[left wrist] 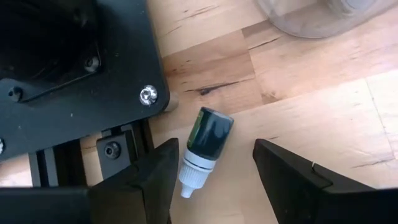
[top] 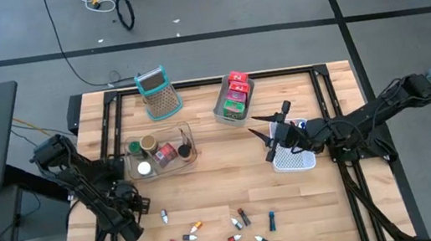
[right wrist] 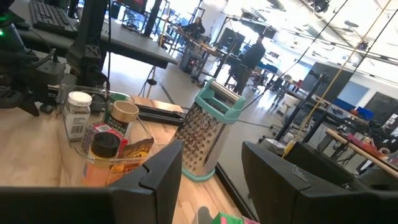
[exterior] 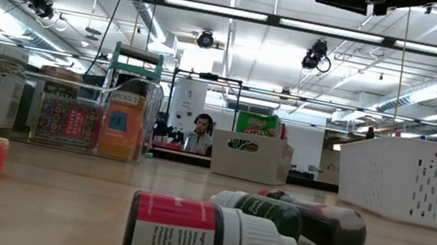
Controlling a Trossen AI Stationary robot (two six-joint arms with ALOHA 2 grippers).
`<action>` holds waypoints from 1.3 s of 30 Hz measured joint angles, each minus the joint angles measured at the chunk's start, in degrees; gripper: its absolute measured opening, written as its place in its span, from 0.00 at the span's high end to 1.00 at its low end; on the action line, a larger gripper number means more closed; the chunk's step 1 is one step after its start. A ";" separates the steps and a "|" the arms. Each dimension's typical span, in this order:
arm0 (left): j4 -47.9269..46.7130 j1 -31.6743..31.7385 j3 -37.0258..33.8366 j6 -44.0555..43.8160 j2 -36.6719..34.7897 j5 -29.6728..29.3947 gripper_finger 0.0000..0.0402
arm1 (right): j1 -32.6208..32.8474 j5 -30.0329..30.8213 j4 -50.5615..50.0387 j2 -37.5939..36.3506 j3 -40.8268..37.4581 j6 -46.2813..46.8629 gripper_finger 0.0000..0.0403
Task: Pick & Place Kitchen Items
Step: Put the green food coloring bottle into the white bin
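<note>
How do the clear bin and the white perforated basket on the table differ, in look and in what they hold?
The clear bin is see-through with smooth walls; the white basket is opaque and perforated. The clear bin holds jars and tins; what the white basket holds cannot be seen, since the right gripper hangs open over it. The clear bin sits left of centre, the white basket right. Both rest flat on the wooden table.

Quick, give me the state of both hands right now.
Left hand: open, empty, fingers either side of a small dark green bottle lying on the table.
Right hand: open, empty, raised above the white basket.
</note>
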 joint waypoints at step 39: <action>2.81 0.04 -0.13 -3.09 0.09 -3.60 0.80 | 0.00 0.00 0.00 0.00 0.00 0.02 0.56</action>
